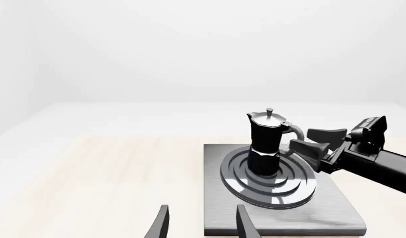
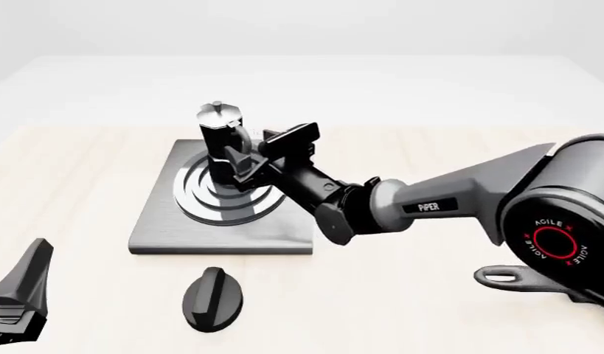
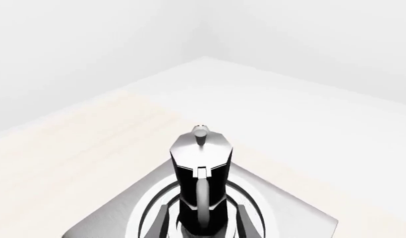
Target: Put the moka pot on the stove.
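Note:
The moka pot [image 2: 221, 136], black with a silver lid, stands upright on the silver burner rings of the stove [image 2: 164, 228]. My right gripper [image 2: 259, 151] is open at the pot's handle side. Its fingers [image 1: 319, 141] sit either side of the curved handle, and a gap shows on both sides of the pot [image 3: 201, 168] in the right wrist view. My left gripper [image 1: 203, 225] is open and holds nothing. It hovers in front of the stove [image 1: 335, 213] and shows at the lower left corner of the front view [image 2: 21, 291].
A black oval knob [image 2: 213, 297] lies on the table in front of the stove. The right arm [image 2: 430, 203] stretches across the table from the right. Pale wooden tabletop [image 2: 430, 295] surrounds the slab.

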Tool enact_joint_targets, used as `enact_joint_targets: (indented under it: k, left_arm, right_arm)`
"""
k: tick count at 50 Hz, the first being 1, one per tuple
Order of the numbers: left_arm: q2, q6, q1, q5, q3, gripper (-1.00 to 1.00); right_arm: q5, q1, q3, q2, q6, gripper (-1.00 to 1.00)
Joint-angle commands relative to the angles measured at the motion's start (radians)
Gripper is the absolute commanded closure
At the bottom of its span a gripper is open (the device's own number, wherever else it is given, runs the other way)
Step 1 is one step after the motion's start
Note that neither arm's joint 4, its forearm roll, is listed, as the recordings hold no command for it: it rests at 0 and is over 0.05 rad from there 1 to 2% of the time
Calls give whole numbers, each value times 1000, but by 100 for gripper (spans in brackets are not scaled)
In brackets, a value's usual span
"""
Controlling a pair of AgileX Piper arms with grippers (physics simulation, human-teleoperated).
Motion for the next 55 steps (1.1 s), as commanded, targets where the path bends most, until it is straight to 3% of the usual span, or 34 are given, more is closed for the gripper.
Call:
enact_joint_targets:
  k: [1,55]
  left_arm:
    - [0,0,0,0,0,-100]
    - [0,0,0,0,0,-100]
  right_arm:
    - [-13,4,48,-31,1,-100]
    - [-79,-22,282,-210,-15,-100]
